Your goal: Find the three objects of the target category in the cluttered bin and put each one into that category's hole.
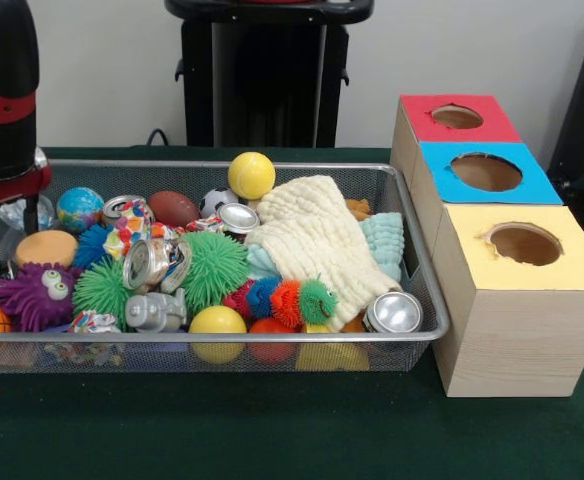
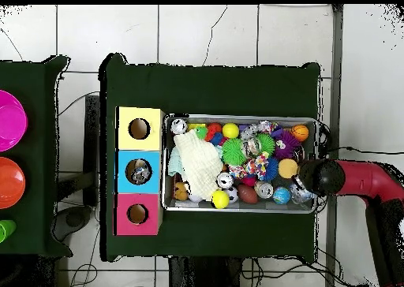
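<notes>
Mostly cream cloth (image 1: 312, 240) over toys | bin (image 1: 427, 300) beside 3 boxes (image 1: 512, 290)

A white tiled floor (image 2: 213, 35) is being crossed by dark cables around the green-covered counter (image 2: 213, 87). A second green counter (image 2: 35, 87) is being seen left of it, carrying coloured plates (image 2: 9, 120). A pale wall (image 1: 102, 70) is being shown behind.
</notes>
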{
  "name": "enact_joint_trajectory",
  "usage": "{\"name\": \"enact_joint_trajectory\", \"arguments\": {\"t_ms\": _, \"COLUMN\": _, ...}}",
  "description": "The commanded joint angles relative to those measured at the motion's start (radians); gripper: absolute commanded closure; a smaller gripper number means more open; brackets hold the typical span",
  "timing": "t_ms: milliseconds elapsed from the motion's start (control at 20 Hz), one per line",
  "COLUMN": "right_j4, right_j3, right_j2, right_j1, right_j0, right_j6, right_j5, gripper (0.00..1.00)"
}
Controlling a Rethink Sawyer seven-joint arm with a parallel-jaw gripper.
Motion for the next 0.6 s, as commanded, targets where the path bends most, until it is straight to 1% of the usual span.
{"name": "enact_joint_trajectory", "arguments": {"t_ms": 50, "right_j4": -0.006, "right_j3": -0.002, "right_j2": -0.119, "right_j1": 0.053, "right_j0": 0.005, "right_j6": -0.148, "right_j5": 0.251, "gripper": 0.0}}
{"name": "enact_joint_trajectory", "arguments": {"t_ms": 200, "right_j4": -0.001, "right_j3": -0.011, "right_j2": -0.136, "right_j1": 0.059, "right_j0": 0.017, "right_j6": -0.138, "right_j5": 0.271, "gripper": 0.0}}
{"name": "enact_joint_trajectory", "arguments": {"t_ms": 600, "right_j4": -0.017, "right_j3": -0.042, "right_j2": -0.182, "right_j1": 0.097, "right_j0": 0.036, "right_j6": -0.118, "right_j5": 0.256, "gripper": 0.0}}
